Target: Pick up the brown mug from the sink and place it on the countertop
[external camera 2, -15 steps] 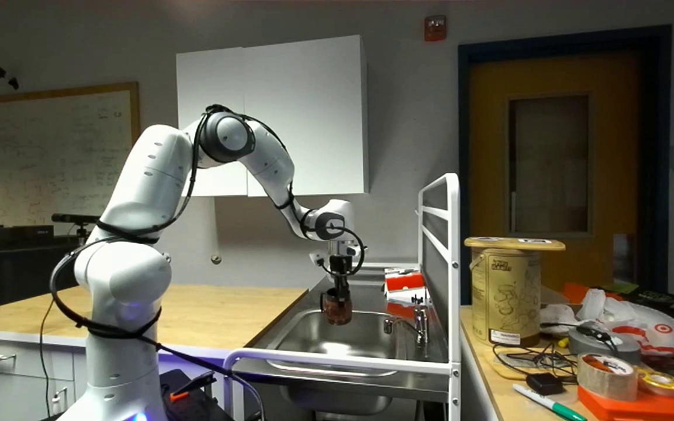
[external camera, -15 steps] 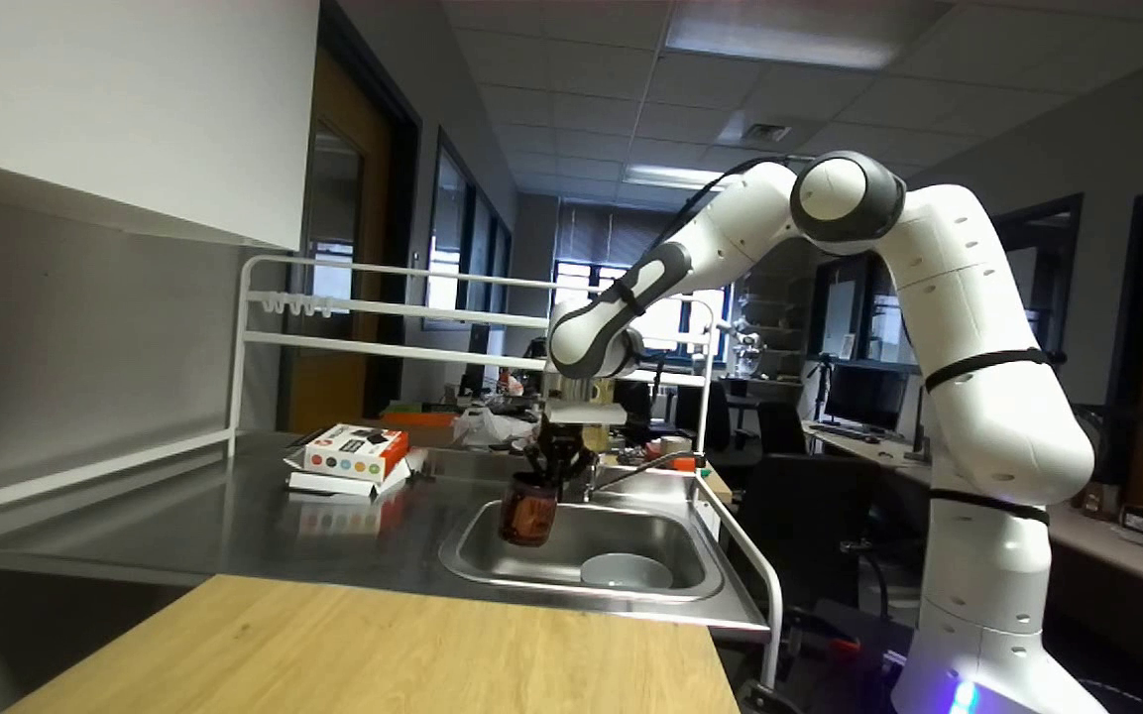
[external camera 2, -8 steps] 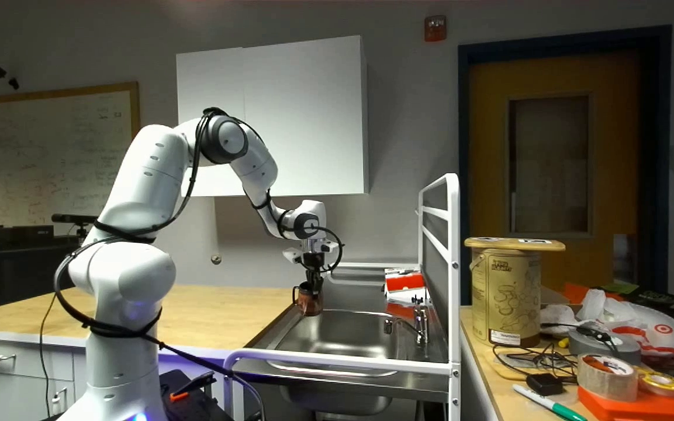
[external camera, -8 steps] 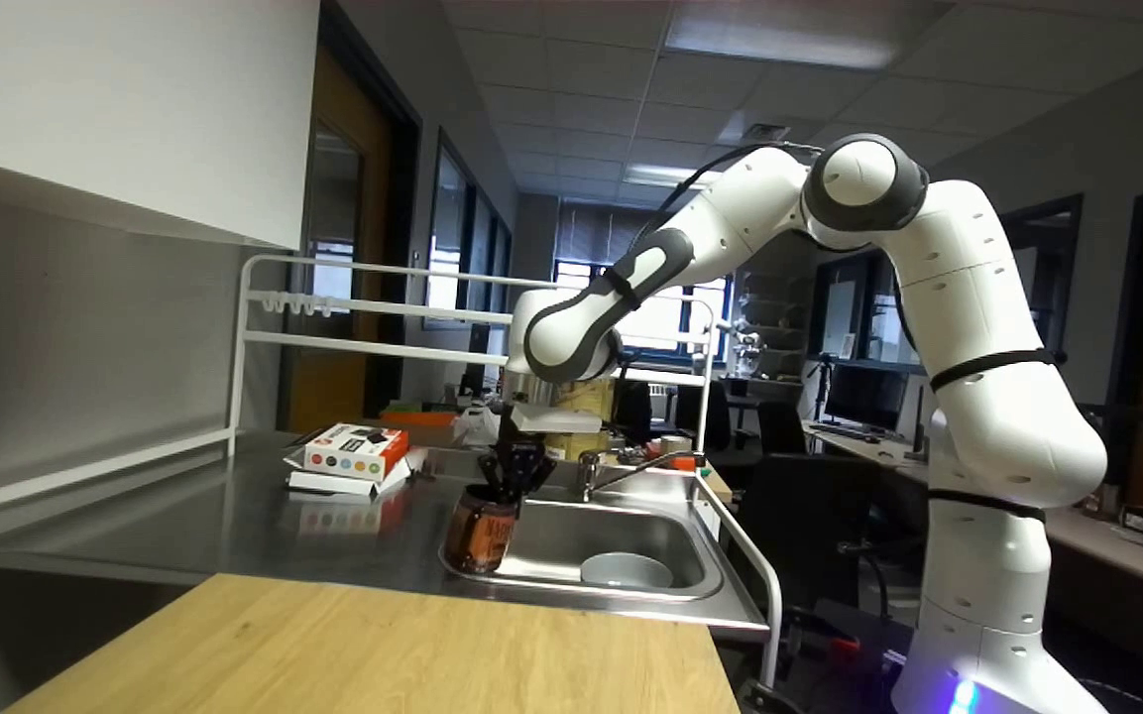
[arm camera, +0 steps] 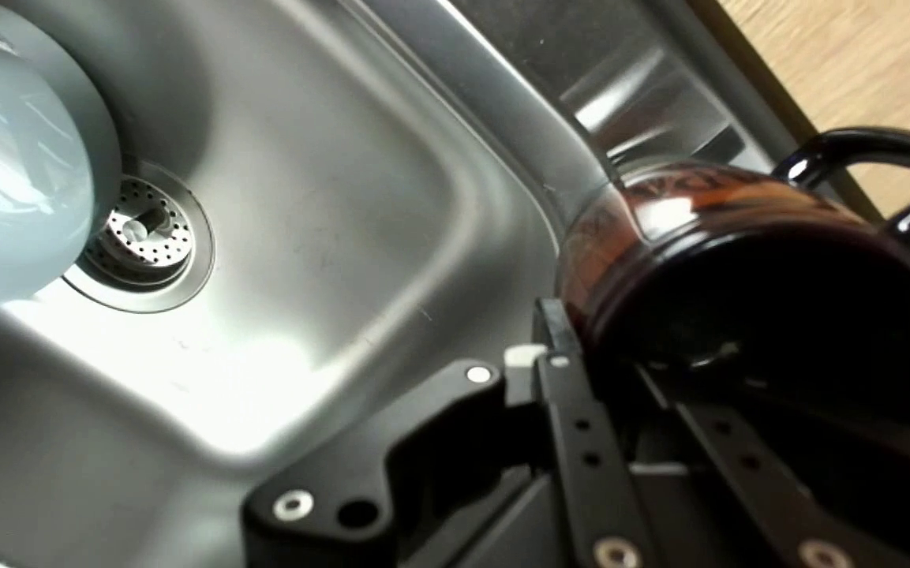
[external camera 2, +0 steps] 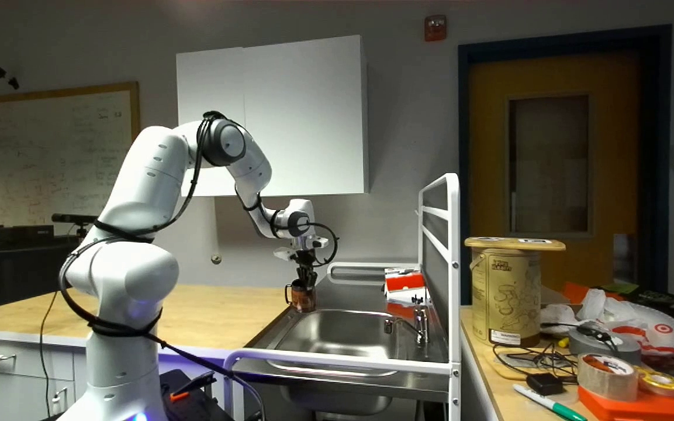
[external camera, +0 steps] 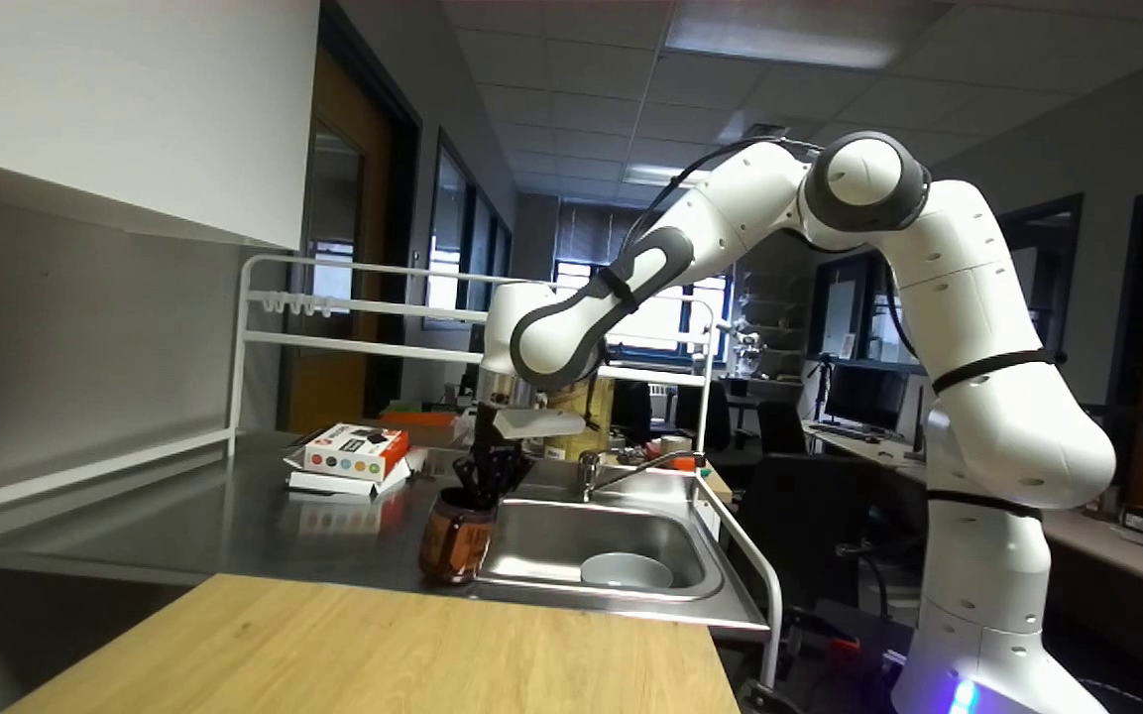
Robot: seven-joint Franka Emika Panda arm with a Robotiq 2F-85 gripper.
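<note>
Because the brown mug (arm camera: 620, 237) is held by its wall on the side toward the sink (arm camera: 328, 205), the coming move turns on one relation: the mug's body lies below the gripper (arm camera: 603, 347) and farther from the sink than the gripper does. The gripper is nearly closed, with only this wall pinched in it; one finger (arm camera: 557, 327) stands outside the mug, the other finger (arm camera: 739, 448) reaches into the mouth. The handle (arm camera: 857, 146) is roughly opposite, and points away from the sink, to the wooden worktop (external camera: 383, 645).

In both exterior views the mug is at the sink's corner beside this worktop, over the rim or just past it. Whether its base touches the steel countertop (external camera: 323, 547) around the sink, I cannot tell. Its long axis is not far from upright, though in an exterior view the mug (external camera: 464, 547) seems to lean somewhat, mouth toward the sink.

I judge this the placing step, with most of the task done. The gripper should probably carry the mug a little farther from the sink, straighten it, and lower it until the base sits flat. If the base comes partly on the sink's rim, the mug could tip at release.
</note>
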